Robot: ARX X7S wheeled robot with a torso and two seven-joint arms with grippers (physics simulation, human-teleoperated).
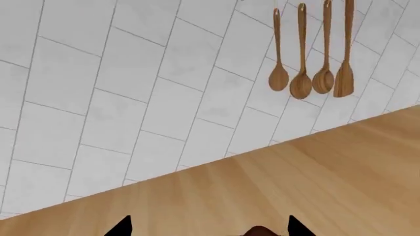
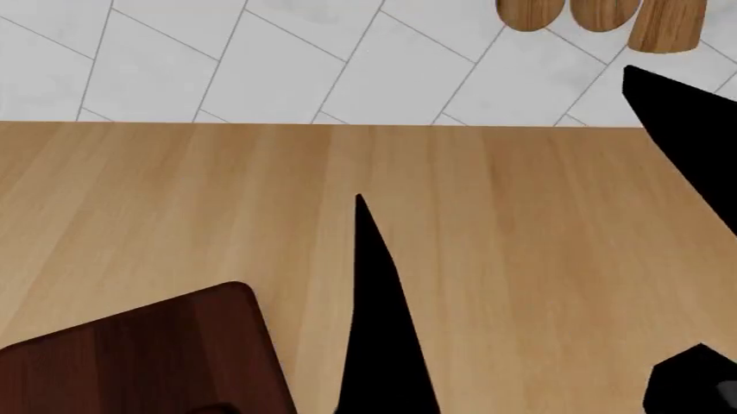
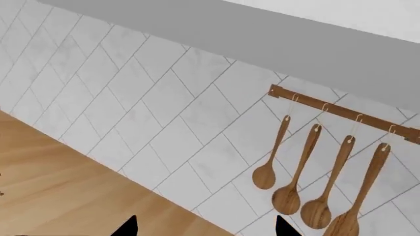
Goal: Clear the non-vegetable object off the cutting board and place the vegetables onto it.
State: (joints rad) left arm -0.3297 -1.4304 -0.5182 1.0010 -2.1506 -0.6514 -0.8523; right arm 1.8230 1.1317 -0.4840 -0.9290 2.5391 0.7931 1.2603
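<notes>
Left wrist view: two dark fingertips (image 1: 121,227) spread apart over the wooden counter (image 1: 315,182), tiled wall (image 1: 131,88) and hanging spoons (image 1: 308,54) beyond. Head view: a corner of the board (image 2: 150,354) lies at lower left; no food shows. Right wrist view: fingertips (image 3: 126,227) spread apart, grasping nothing, facing spoons on a rail (image 3: 341,113).

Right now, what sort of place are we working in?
Most likely a kitchen, as a simulator render: a light wood countertop runs up to a white tiled wall, wooden spoons hang from a hook rail, and a corner of the dark cutting board lies on the counter.
</notes>
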